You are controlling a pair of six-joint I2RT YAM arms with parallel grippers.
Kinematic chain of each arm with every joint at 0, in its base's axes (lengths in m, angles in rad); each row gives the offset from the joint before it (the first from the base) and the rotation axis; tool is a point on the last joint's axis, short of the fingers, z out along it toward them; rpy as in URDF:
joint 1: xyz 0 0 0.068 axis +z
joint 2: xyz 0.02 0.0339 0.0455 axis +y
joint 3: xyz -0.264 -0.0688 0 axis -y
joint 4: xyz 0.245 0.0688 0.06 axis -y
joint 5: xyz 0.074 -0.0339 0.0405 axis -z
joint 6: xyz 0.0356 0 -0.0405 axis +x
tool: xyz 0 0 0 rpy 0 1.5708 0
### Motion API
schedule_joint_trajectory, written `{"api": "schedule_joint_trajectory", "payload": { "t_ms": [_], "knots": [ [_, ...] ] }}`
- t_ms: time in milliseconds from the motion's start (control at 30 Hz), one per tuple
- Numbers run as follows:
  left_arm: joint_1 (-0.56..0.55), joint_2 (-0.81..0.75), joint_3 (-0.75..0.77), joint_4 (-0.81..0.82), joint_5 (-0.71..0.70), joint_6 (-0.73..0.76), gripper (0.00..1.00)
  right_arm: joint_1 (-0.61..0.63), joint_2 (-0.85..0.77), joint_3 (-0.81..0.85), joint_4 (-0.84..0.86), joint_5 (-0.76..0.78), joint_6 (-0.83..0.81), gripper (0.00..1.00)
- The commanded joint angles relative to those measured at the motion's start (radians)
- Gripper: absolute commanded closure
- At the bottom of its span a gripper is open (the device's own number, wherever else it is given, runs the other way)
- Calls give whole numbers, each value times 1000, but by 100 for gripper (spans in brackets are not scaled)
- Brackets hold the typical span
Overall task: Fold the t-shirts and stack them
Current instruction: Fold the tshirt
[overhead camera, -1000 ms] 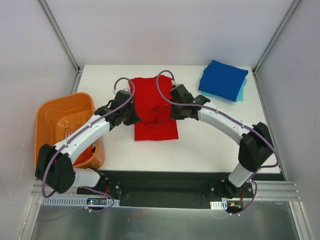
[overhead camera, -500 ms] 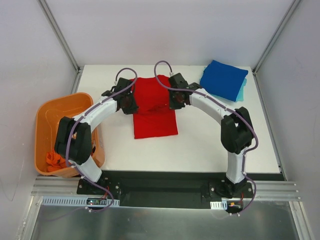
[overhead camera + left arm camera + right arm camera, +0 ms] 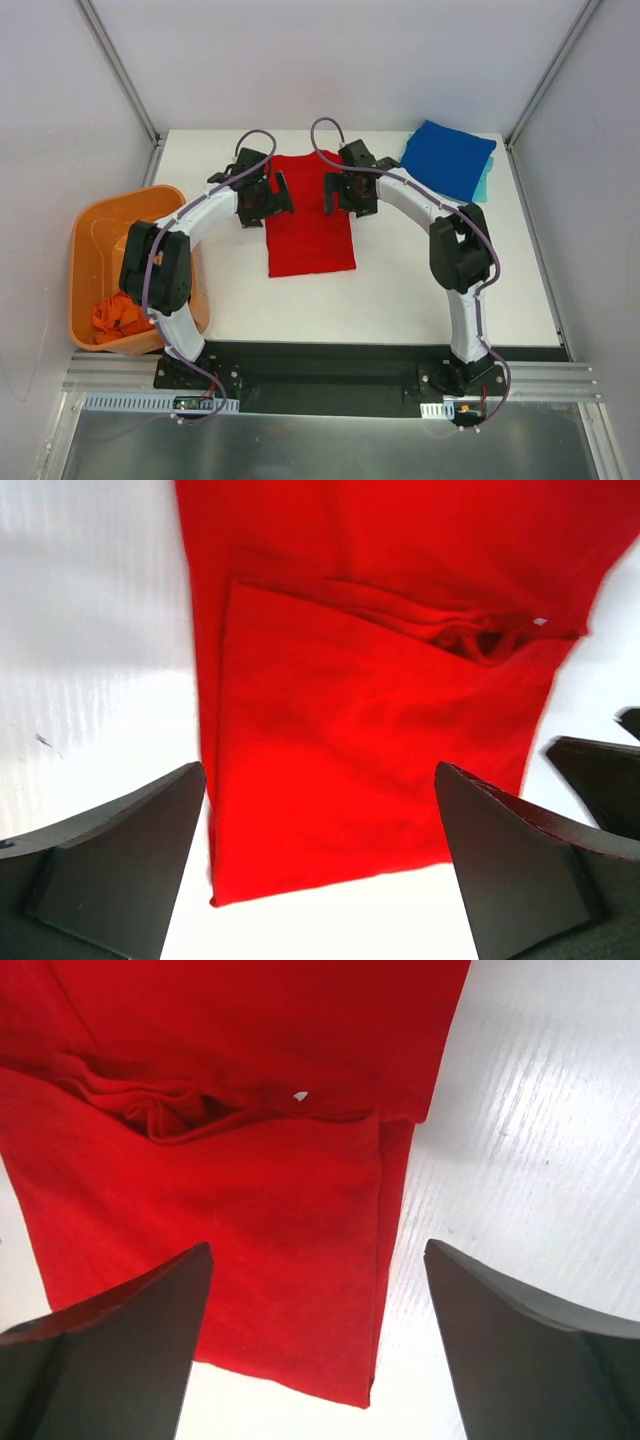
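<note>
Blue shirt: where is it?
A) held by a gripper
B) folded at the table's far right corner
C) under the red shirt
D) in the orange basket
B: the blue shirt lies folded at the far right corner of the table, apart from the red shirt and the basket.

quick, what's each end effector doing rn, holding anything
Left end effector: open, holding nothing, over the red t-shirt.
Right end effector: open, holding nothing, over the same shirt.
</note>
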Motion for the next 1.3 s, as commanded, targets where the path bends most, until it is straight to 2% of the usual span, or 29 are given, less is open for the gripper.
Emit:
{"api": "schedule_joint_trajectory", "payload": {
  "t_ms": [0, 67, 233, 300, 367, 533, 633, 667, 733, 1000, 1133, 1267],
  "knots": [
    [6, -155, -37, -17, 56, -10, 1, 3, -185, -112, 37, -85, -12, 3],
    [3, -195, -76, -17, 68, -24, 1, 5, -237, -186, 89, -120, 4, 3],
    [-40, -330, -257, -15, 85, -68, 1, 6, -411, -497, 185, -149, 57, 3],
    [-57, -371, -336, -13, 88, -94, 1, 6, -455, -601, 216, -212, 74, 3],
    [-77, -387, -383, -12, 79, -122, 1, 8, -468, -648, 254, -273, 80, 3],
    [-78, -430, -518, 28, 83, -174, 2, 19, -457, -697, 265, -286, 82, 3],
    [-78, -454, -576, 52, 62, -199, 9, 20, -454, -709, 265, -266, 90, 2],
    [-78, -453, -591, 57, 59, -200, 16, 19, -445, -711, 265, -255, 91, 2],
    [-78, -444, -599, 72, 53, -206, 22, 19, -437, -711, 267, -254, 96, 1],
    [-61, -338, -569, 88, 13, -206, 40, 20, -411, -712, 253, -240, 94, 1],
    [-41, -297, -555, 95, 4, -203, 53, 20, -408, -714, 245, -225, 93, 1],
    [-28, -252, -546, 112, 25, -199, 62, 20, -399, -714, 241, -217, 91, 1]
  ]
}}
